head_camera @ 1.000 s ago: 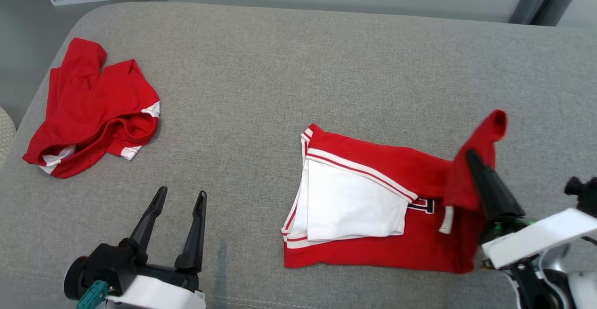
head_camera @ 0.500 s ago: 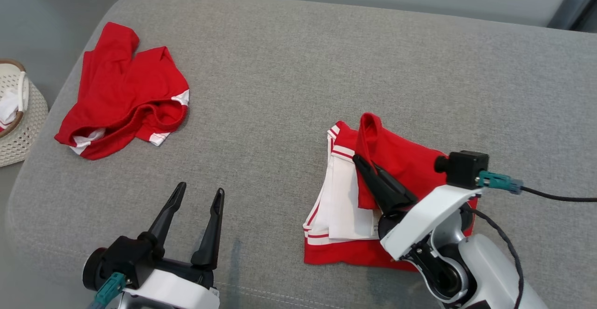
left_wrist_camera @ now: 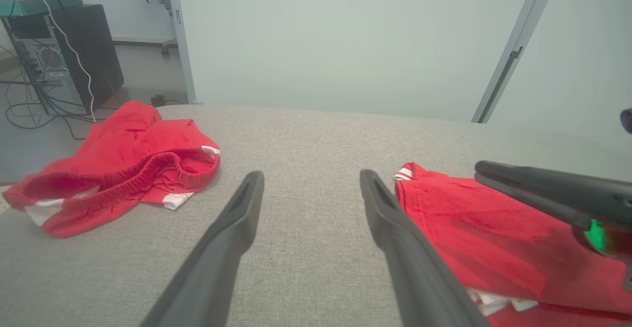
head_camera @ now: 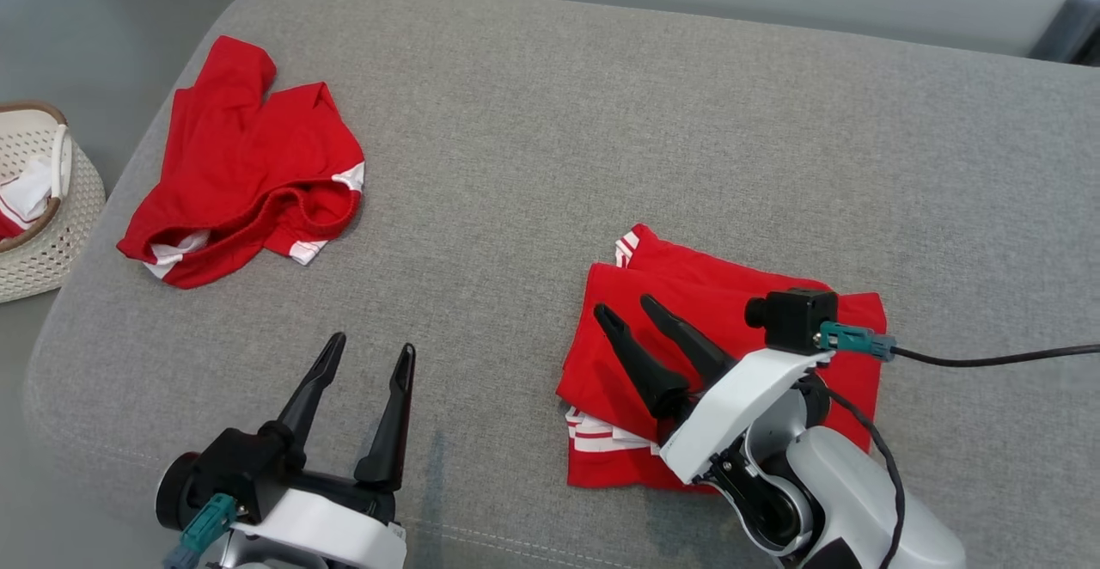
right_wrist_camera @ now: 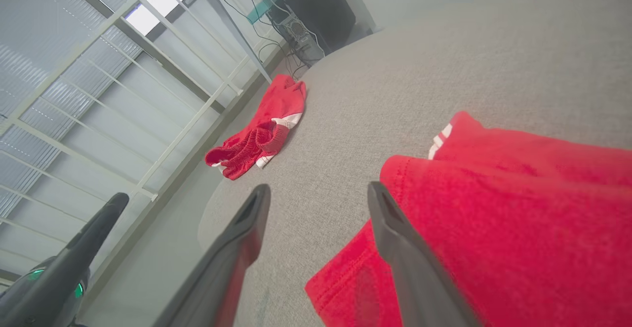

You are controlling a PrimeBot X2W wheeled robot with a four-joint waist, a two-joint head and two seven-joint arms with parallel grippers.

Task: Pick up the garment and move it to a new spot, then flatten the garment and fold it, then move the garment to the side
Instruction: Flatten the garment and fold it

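Red garment [head_camera: 713, 281] partly behind right tool [head_camera: 626, 306]

Head looks down; both wrists skim low, seemingly close, sharing the folded garment [head_camera: 687, 277].

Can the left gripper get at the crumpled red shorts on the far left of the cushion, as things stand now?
Probably yes. The left gripper is open, and only bare grey cushion lies between it and the crumpled red shorts; the arm's reach itself is unproven.
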